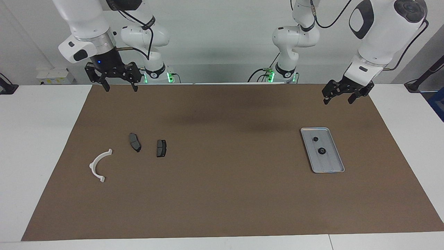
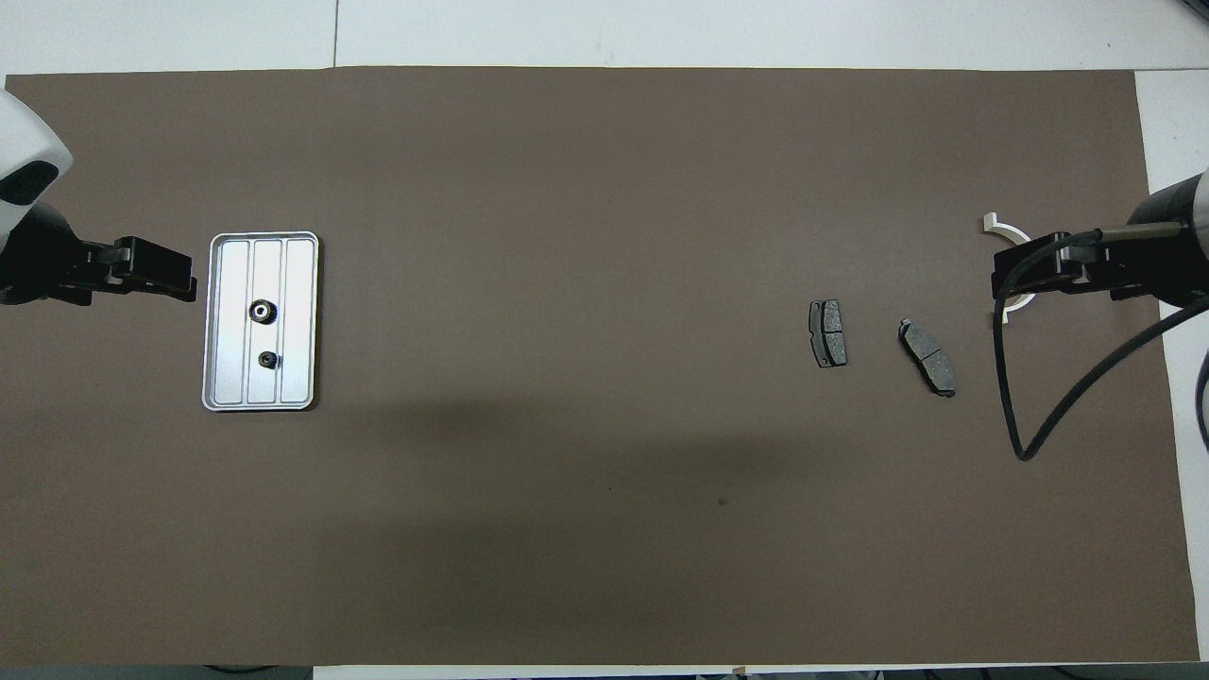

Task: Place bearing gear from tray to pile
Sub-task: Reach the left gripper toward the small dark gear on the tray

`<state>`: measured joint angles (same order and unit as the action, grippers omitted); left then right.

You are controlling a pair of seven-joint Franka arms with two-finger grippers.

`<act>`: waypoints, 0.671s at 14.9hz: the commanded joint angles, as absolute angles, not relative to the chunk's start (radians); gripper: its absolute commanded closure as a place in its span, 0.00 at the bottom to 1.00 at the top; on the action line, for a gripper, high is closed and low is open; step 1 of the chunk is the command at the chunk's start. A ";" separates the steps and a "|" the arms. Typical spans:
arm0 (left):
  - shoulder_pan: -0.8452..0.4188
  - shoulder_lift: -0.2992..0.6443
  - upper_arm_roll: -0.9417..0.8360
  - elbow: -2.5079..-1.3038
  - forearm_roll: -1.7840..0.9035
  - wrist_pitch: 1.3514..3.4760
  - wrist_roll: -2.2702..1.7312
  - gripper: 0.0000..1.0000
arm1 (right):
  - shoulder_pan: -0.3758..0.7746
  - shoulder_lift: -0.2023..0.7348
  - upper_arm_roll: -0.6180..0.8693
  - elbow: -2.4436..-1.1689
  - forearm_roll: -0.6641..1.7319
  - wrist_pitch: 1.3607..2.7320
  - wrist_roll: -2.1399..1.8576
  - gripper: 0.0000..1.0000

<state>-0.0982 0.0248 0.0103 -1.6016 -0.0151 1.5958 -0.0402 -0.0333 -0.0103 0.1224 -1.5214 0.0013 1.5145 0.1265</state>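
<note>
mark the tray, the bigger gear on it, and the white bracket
tray (image 1: 333,167): facing view, bare floor near its rim.
bigger gear (image 1: 322,151): facing view, its centre.
white bracket (image 1: 95,163): facing view, middle of the arc.

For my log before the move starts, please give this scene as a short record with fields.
tray: toward the left arm's end of the table
on tray: two small dark round parts, larger and smaller
pile: white bracket, two dark pads, toward the right arm's end
left hand: raised, open, empty
right hand: raised, open, empty
task state: nothing moved yet
</note>
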 commanded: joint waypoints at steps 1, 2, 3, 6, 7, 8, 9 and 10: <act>-0.101 0.020 0.014 -1.591 -0.022 1.583 -0.028 0.00 | -0.046 -0.025 0.124 -1.546 0.029 1.539 0.107 0.00; -0.101 0.018 0.015 -1.595 -0.021 1.585 -0.029 0.00 | -0.046 -0.025 0.124 -1.546 0.029 1.539 0.107 0.00; -0.095 0.015 0.017 -1.606 -0.021 1.583 -0.034 0.00 | -0.046 -0.025 0.123 -1.546 0.029 1.539 0.107 0.00; -0.080 -0.052 0.024 -1.736 -0.021 1.595 -0.034 0.00 | -0.046 -0.025 0.124 -1.546 0.029 1.539 0.107 0.00; -0.049 -0.090 0.023 -1.823 -0.018 1.676 -0.022 0.00 | -0.046 -0.025 0.124 -1.546 0.029 1.539 0.107 0.00; -0.014 -0.122 0.023 -1.917 -0.018 1.797 0.030 0.00 | -0.046 -0.025 0.124 -1.545 0.029 1.539 0.107 0.00; 0.007 -0.141 0.023 -1.996 -0.020 1.906 0.093 0.00 | -0.046 -0.025 0.124 -1.545 0.029 1.539 0.107 0.00; 0.027 -0.135 0.021 -2.037 -0.020 1.961 0.112 0.00 | -0.046 -0.025 0.124 -1.545 0.029 1.539 0.107 0.00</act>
